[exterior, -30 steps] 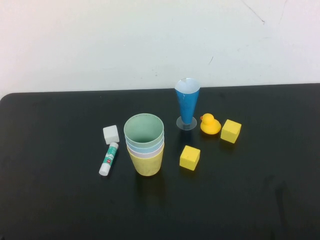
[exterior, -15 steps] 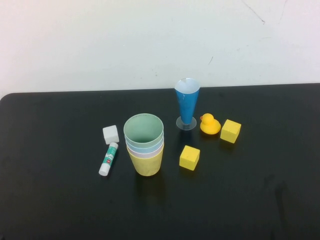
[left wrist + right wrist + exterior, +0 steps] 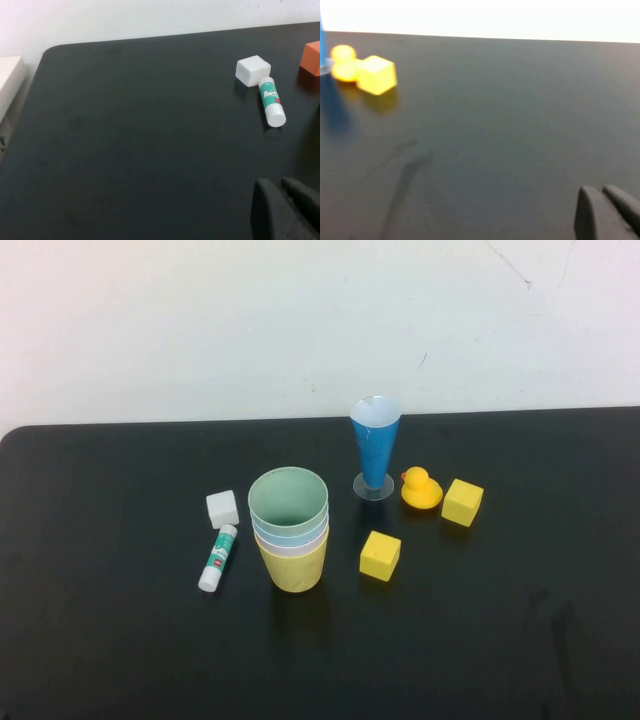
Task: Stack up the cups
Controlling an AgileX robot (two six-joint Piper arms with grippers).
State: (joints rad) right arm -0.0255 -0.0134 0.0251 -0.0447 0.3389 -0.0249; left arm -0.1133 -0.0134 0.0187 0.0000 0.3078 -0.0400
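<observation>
High view shows the four nested pastel plastic cups (image 3: 289, 530), light, stiff, best pinched at the rim, mid-tabletop (image 3: 120, 640); left hand (image 3: 287, 212) and right hand (image 3: 607, 212), both closed, apart.

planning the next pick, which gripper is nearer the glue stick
Left. The left gripper sits well above the table with the glue stick close ahead in its wrist view. The right gripper sees only the duck, a yellow cube and the edge of the blue cup.
</observation>
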